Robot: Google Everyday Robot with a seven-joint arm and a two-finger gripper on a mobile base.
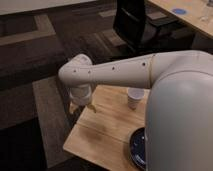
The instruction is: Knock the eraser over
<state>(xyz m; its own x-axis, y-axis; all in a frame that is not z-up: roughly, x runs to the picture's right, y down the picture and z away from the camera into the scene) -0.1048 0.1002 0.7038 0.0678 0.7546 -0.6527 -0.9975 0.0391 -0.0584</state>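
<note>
Hovering my jaws at bench [107, 125] far-left corner, state can't tell; eraser unseen; I'd sweep low sideways, avoiding cup [134, 97].

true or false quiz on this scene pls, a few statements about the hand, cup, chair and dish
1. The hand hangs over the far left corner of the wooden table. True.
2. The cup lies tipped over on the carpet. False: it stands upright on the table, to the right of the hand.
3. The chair beyond the table is black. True.
4. The dark blue dish sits right under the hand. False: it is at the table's near edge, well apart from the hand and partly hidden by the robot's arm.
</note>
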